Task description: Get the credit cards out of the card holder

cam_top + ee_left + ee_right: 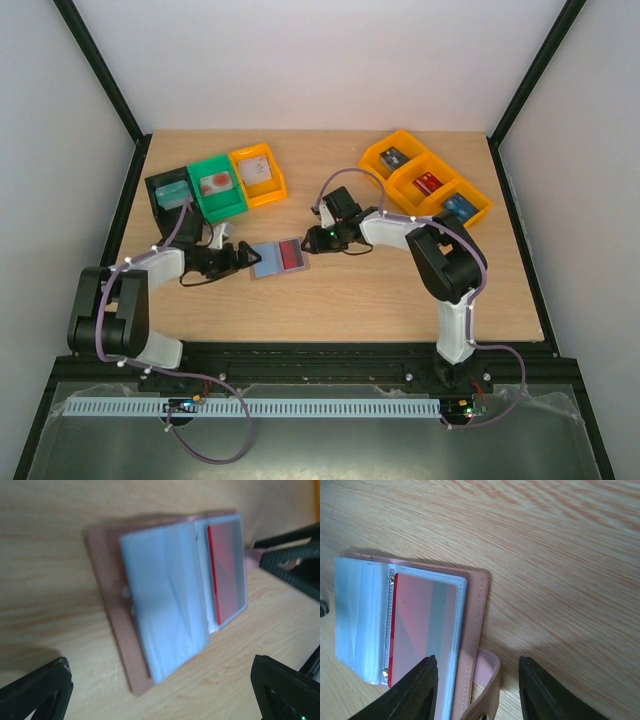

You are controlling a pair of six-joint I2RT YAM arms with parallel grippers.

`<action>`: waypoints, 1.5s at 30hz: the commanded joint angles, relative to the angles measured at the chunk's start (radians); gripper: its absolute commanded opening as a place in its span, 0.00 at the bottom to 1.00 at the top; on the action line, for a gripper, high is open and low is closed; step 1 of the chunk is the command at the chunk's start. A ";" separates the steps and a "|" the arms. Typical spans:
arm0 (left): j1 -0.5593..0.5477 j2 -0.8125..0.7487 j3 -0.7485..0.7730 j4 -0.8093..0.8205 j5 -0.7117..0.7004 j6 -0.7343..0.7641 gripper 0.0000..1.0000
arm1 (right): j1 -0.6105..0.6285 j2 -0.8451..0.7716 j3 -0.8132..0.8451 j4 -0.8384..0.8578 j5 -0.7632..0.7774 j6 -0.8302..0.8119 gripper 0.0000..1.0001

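Right wrist view: the right gripper (477,692) is partly open, one dark finger over the corner of the clear sleeve and the other out over bare wood. The tan clasp tab (487,667) curls up between the two fingers. Whether either finger touches the holder cannot be told.

The card holder (475,610) lies open and flat, tan outside and light blue inside. A red card (420,630) is tucked in the sleeve of the panel nearest this gripper, and the other panel's sleeve looks pale and bare.

In the left wrist view the left gripper (160,695) is wide open, a finger at each lower corner, with the holder lying ahead of them and apart from both.

From above, the holder sits near the middle of the table (400,300), a little toward the left edge, with one gripper just beside each of its short ends.

Toward the far left corner stand three bins:
- a black bin (157,210) holding a teal card (172,193);
- a green bin (235,205) holding a whitish card with red (215,183);
- a small orange bin (275,185) holding a pale card (258,170).

Near the far right corner is a row of orange bins (375,160) with small items in them.
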 commanded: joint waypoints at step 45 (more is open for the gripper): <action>-0.103 -0.053 0.218 0.059 0.246 0.184 0.02 | -0.040 -0.364 -0.114 0.152 -0.120 -0.144 0.52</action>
